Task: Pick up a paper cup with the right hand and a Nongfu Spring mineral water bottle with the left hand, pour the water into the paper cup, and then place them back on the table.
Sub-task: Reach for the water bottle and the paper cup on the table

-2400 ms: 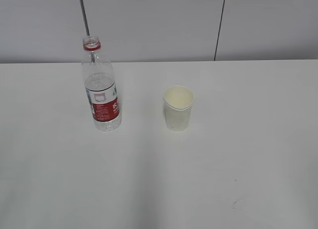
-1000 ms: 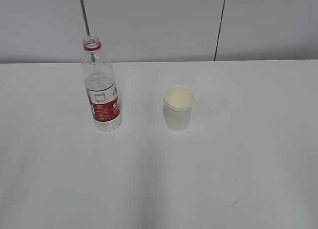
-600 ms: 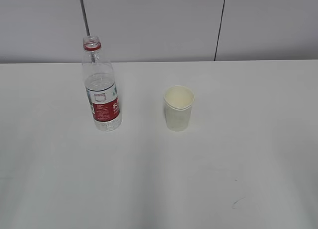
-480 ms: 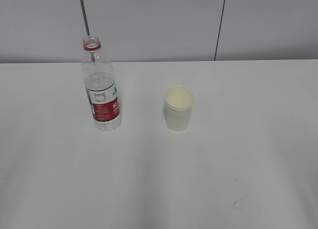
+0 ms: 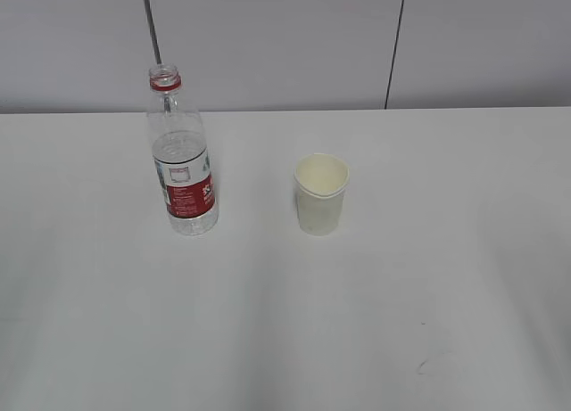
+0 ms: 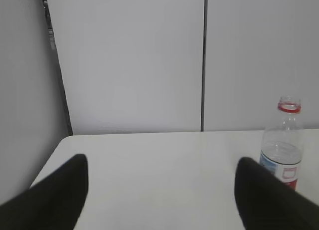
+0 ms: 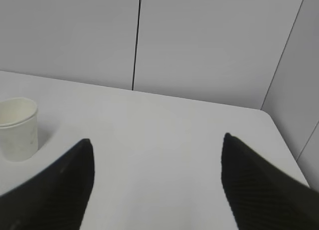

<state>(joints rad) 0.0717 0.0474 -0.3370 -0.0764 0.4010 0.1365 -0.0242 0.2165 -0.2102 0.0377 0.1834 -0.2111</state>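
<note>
Biggest thing first: the tabletop (image 5: 375,322) is a plain white expanse, and across the last couple of seconds nothing on it has shifted at all. Bottle and cup sit exactly where they were, and no arm has come into the exterior view. So my read is the task hasn't really kicked off yet; both pickups are still ahead.

The Nongfu Spring mineral water bottle (image 5: 182,157) stands upright on the left side, long axis vertical, open mouth pointing straight up, no cap on. The water (image 5: 181,151) looks to fill roughly the lower two thirds.

The paper cup (image 5: 320,194) stands upright to the right of the bottle, clearly apart from it, mouth up, and looks empty inside.

The left hand (image 6: 159,195) has its fingers spread wide with nothing between them; the bottle shows off to its right, not lined up in the gap. The right hand (image 7: 157,182) is the same deal: fingers wide apart, holding nothing, with the cup off to its left. Both probably need to swing inward before closing.
</note>
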